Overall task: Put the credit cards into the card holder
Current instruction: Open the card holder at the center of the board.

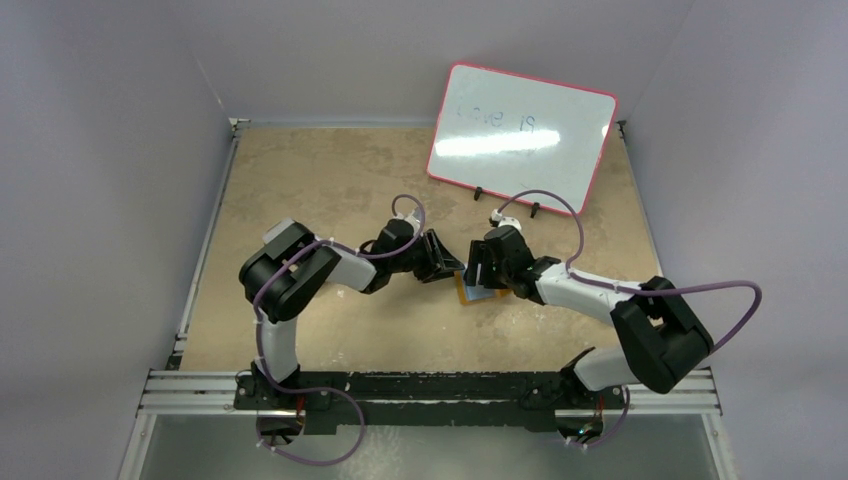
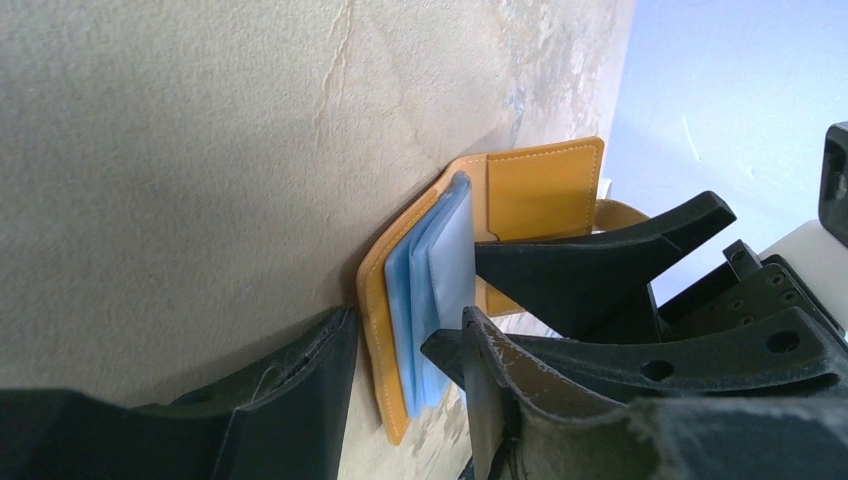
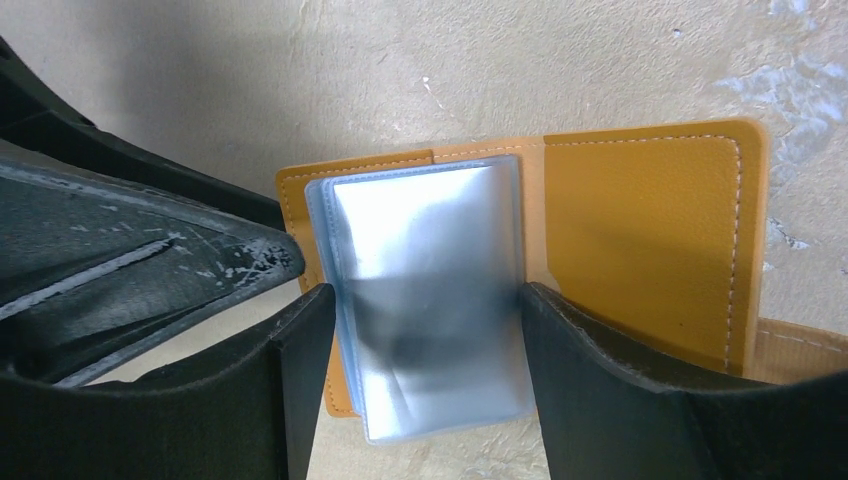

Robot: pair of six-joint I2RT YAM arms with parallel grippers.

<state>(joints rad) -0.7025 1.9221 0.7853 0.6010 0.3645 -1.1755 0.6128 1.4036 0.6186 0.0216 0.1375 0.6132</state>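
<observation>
The left end effector (image 1: 450, 266) reaches in low from the left with its jaws apart, astride the near edge of the holder (image 3: 640, 230); one finger's tip is at the holder's left edge. The holder lies open and flat on the tabletop (image 1: 330, 180), near the middle. Its clear plastic sleeves, a pale blue stack, lie on its left half, one end sticking out past its edge. The right end effector (image 3: 425, 300) stands over them, fingers parted, the stack showing between them; whether they touch it I cannot tell. A whiteboard (image 1: 520, 130) stands at the far right.
</observation>
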